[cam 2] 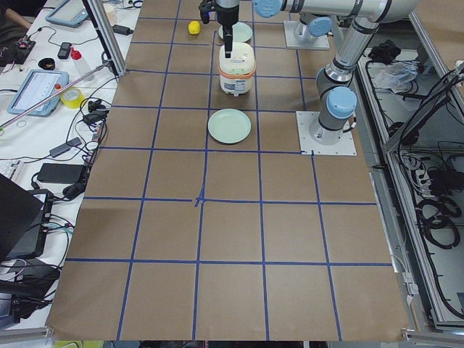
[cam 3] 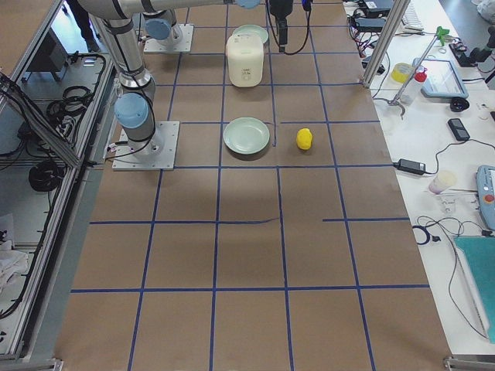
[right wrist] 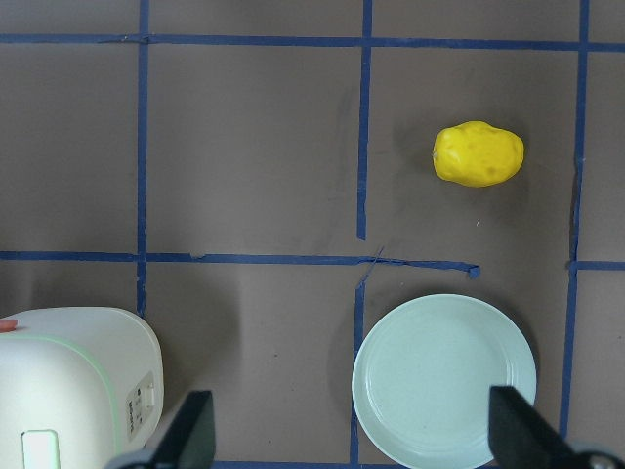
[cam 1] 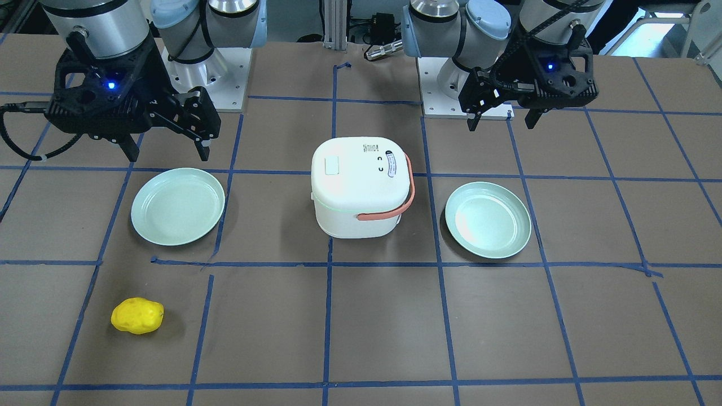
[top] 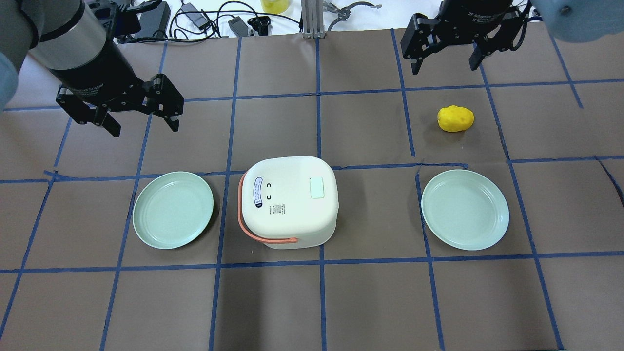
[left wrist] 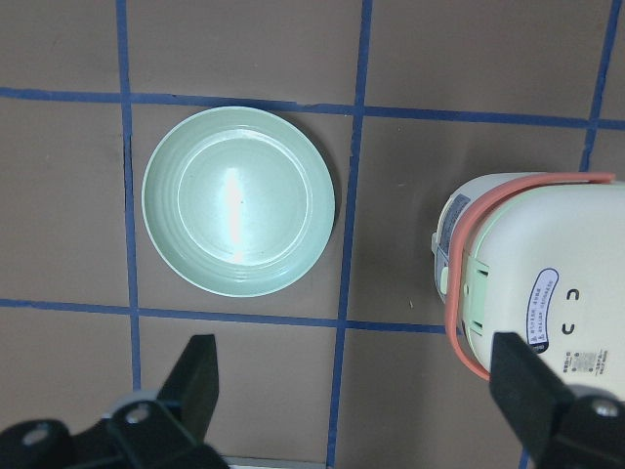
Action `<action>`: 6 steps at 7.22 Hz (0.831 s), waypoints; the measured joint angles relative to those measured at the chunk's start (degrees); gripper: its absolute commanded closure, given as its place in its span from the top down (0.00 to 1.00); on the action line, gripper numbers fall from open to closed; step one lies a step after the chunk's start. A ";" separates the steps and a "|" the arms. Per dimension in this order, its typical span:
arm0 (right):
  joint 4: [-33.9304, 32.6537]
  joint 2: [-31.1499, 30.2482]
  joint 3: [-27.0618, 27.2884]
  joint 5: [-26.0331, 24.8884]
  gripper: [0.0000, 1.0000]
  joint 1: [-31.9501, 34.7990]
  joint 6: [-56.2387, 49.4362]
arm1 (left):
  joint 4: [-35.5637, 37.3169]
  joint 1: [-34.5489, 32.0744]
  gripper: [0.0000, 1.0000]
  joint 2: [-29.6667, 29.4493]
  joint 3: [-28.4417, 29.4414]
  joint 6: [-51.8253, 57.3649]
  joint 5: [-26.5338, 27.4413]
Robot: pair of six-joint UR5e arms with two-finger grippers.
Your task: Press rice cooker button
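At the left of the worktop (top: 365,302), holding the left claw (top: 145,127) raised with fingers spread wide, gripping nothing, well apart from the rice cooker (top: 292,219); probably parking it clear of the lid. Resting the left plate (top: 173,209) flat and bare just beside the cooker's handle side, playing no part in the press.

At centre, seating the cooker upright with the lid shut and the salmon handle (top: 241,217) folded down toward the left plate, thereby leaving the lid top unobstructed. Presenting the button (top: 317,187), pale green, on the lid near the edge facing the right plate (top: 464,209), with nothing touching it.

Further right, keeping the yellow lemon-like object (top: 455,118) beyond that plate, near the right claw (top: 444,68). Holding that claw likewise open, empty and high. Judging the right claw the better placed for the press: standing on the button's side, but needing travel inward and down, preferably with fingers closing first to form one firm tip.
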 measured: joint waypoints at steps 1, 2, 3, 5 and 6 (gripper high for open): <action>0.00 0.00 0.03 -0.02 1.00 0.00 0.00 | 0.00 0.00 1.00 0.00 0.00 0.00 0.00; -0.02 0.00 0.15 -0.04 1.00 0.00 -0.01 | 0.00 0.00 1.00 0.00 0.00 -0.01 0.00; -0.06 0.00 0.32 -0.06 1.00 0.03 -0.01 | 0.00 0.00 1.00 0.00 0.00 -0.01 0.00; -0.03 0.00 0.47 -0.25 1.00 0.13 0.05 | 0.00 0.00 1.00 0.00 0.00 0.01 0.00; -0.01 0.00 0.53 -0.38 1.00 0.18 0.11 | 0.00 0.00 1.00 0.00 0.00 0.01 0.00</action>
